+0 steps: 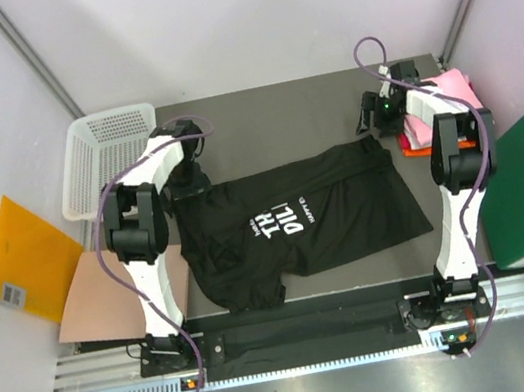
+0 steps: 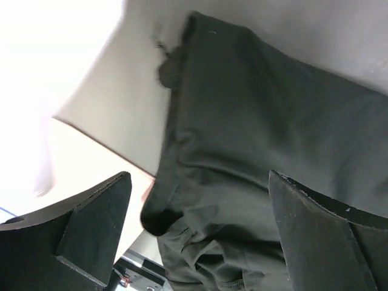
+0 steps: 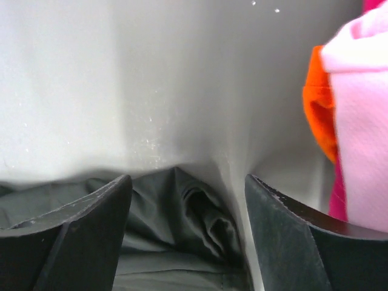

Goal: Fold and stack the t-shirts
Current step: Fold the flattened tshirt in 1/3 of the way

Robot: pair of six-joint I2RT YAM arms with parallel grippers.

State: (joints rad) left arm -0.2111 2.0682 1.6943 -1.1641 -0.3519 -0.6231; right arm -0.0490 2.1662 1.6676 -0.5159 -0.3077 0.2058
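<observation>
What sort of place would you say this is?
Most likely a robotics lab cell: the left arm and right arm are bolted to a metal rail, and plain white panels enclose the table holding a black t-shirt.

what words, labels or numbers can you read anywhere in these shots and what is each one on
"TH": large white letters printed on the black cloth t-shirt, turned sideways in the top view.
"DIL": second row of the same print; the cloth is creased, so the word may be incomplete.
Smaller white line beside those letters: too small to read.
White barcode sticker on the orange paper envelope: too small to read.
Both wrist views: no text.
</observation>
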